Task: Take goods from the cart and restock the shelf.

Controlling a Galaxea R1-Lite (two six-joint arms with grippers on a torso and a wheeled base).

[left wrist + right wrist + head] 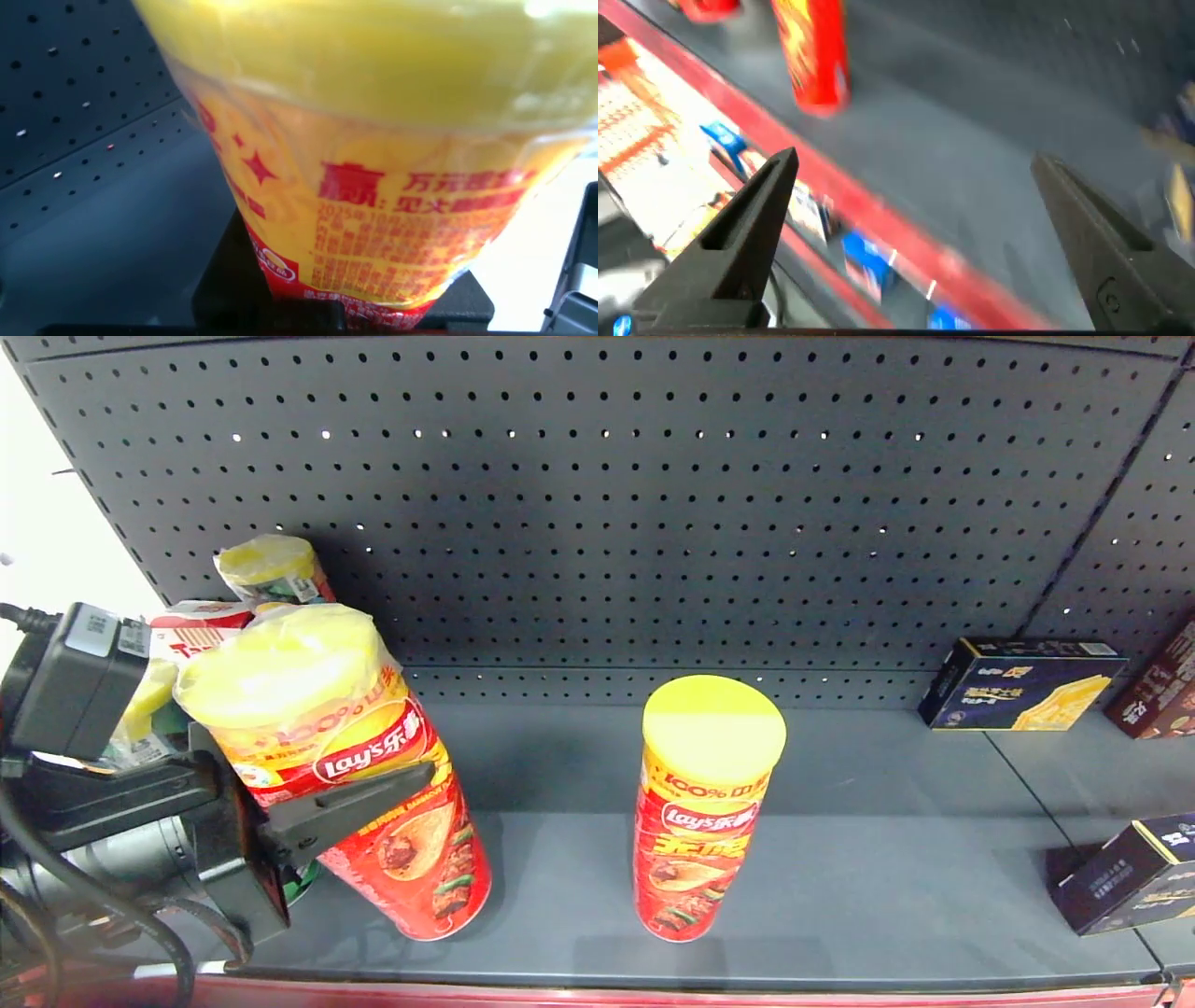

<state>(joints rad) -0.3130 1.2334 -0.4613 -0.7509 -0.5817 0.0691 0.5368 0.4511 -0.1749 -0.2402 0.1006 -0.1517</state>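
Left hand [362,747] clamps tilted chip can [303,695] beside upright can [705,803]

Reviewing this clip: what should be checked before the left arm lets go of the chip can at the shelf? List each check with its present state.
1. Left gripper shut on the held can: ok.
2. Held can upright: not ok, it tilts.
3. Held can's base flat on the shelf: not ok.
4. Clear of the upright can: ok, they stand apart.
5. Right gripper free: ok, fingers open and empty.
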